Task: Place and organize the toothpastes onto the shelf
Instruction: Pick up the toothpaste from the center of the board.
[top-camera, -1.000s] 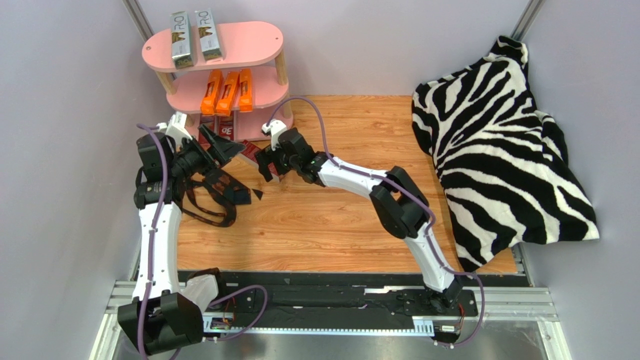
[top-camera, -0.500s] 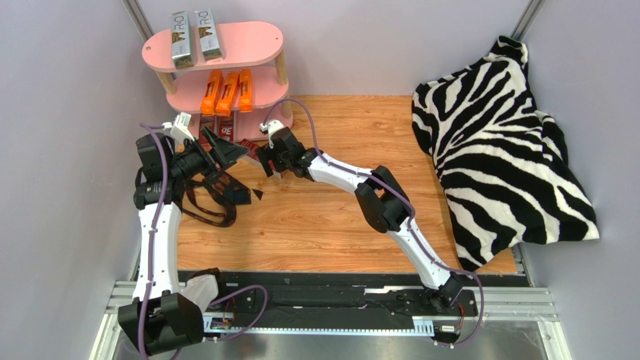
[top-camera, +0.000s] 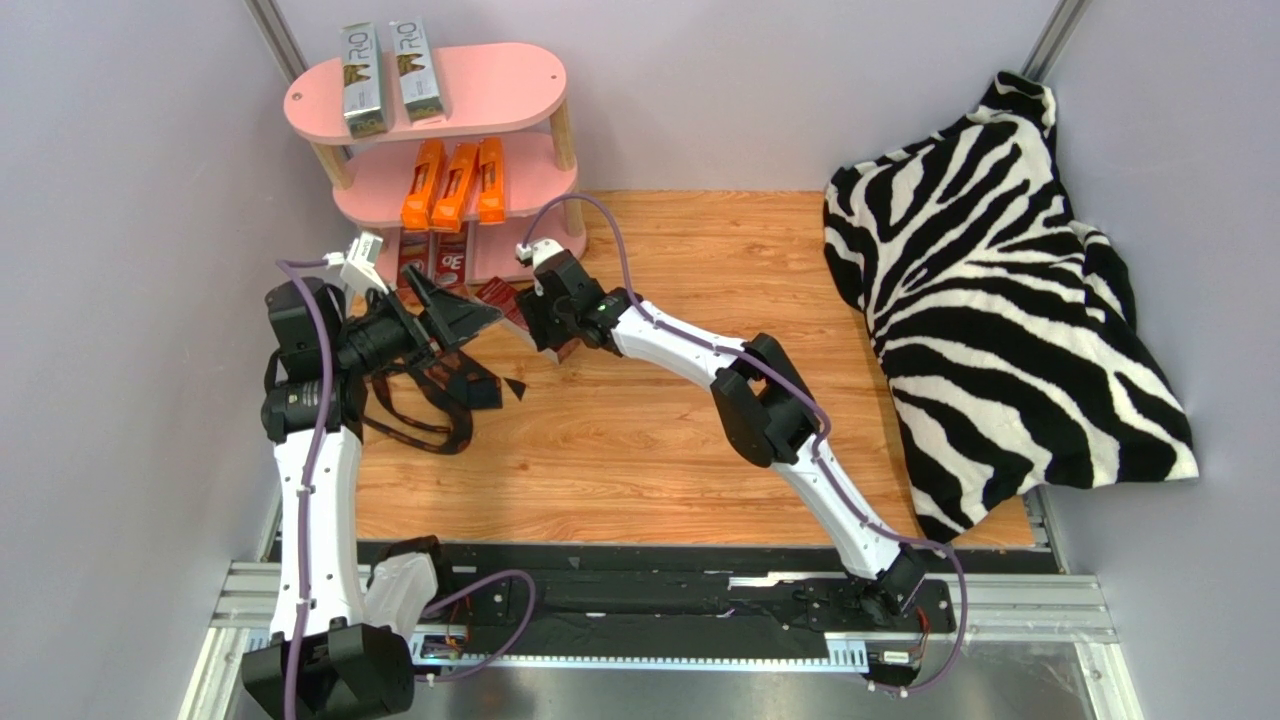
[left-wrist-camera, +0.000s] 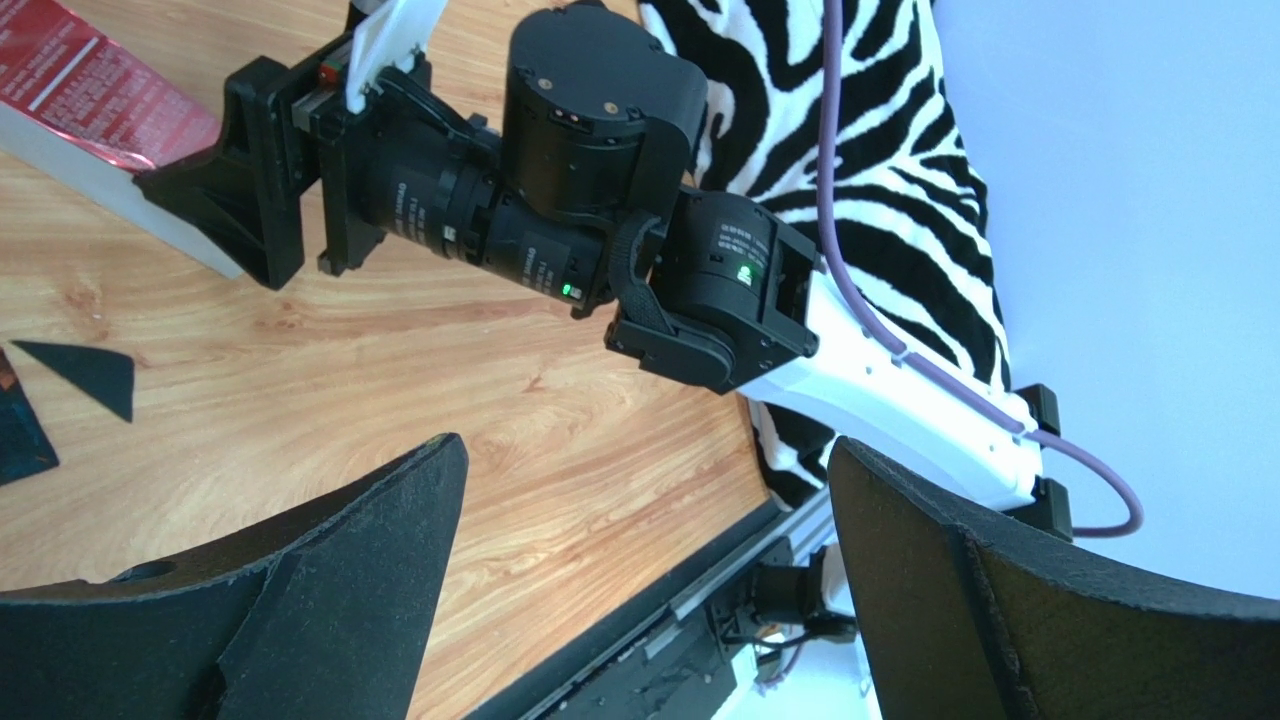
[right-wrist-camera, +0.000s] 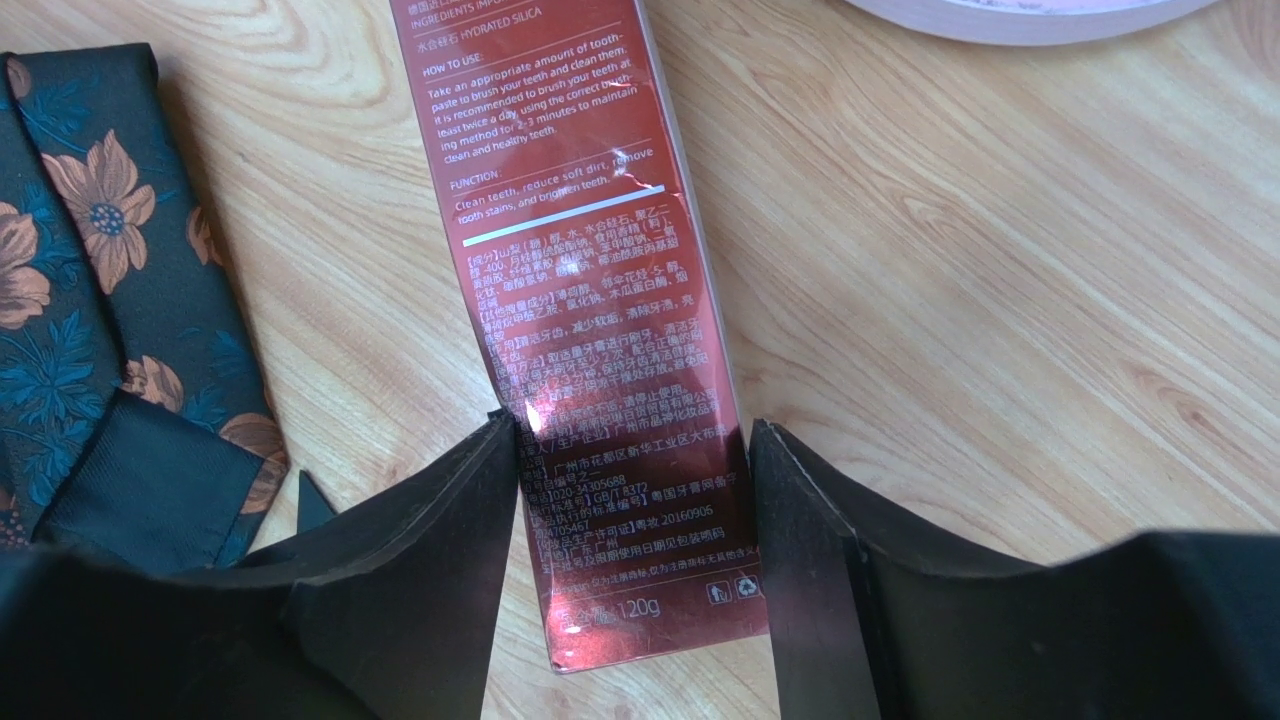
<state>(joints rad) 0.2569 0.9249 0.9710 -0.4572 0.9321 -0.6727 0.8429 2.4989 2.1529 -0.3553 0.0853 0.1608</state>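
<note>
Right claw clamps the dark red toothpaste carton at its 6 o'clock end; gripped off-centre, it may droop or twist when lifted. Left claw gapes.

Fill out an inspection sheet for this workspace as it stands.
Surface: wood-grain tabletop, no spills seen.
Job's things: pink shelf carries two silver-grey cartons on top and three orange cartons on the middle tier. Dark red cartons sit partly hidden at the bottom. One dark red carton lies on the table.
Clutter: floral-print strap beside that carton; zebra-print cloth at the right.
Grippers: left gripper open, empty; right gripper closed against the carton's long sides.
Cables: purple cables run along both arms.
Surroundings: pale walls; nothing else seen.
</note>
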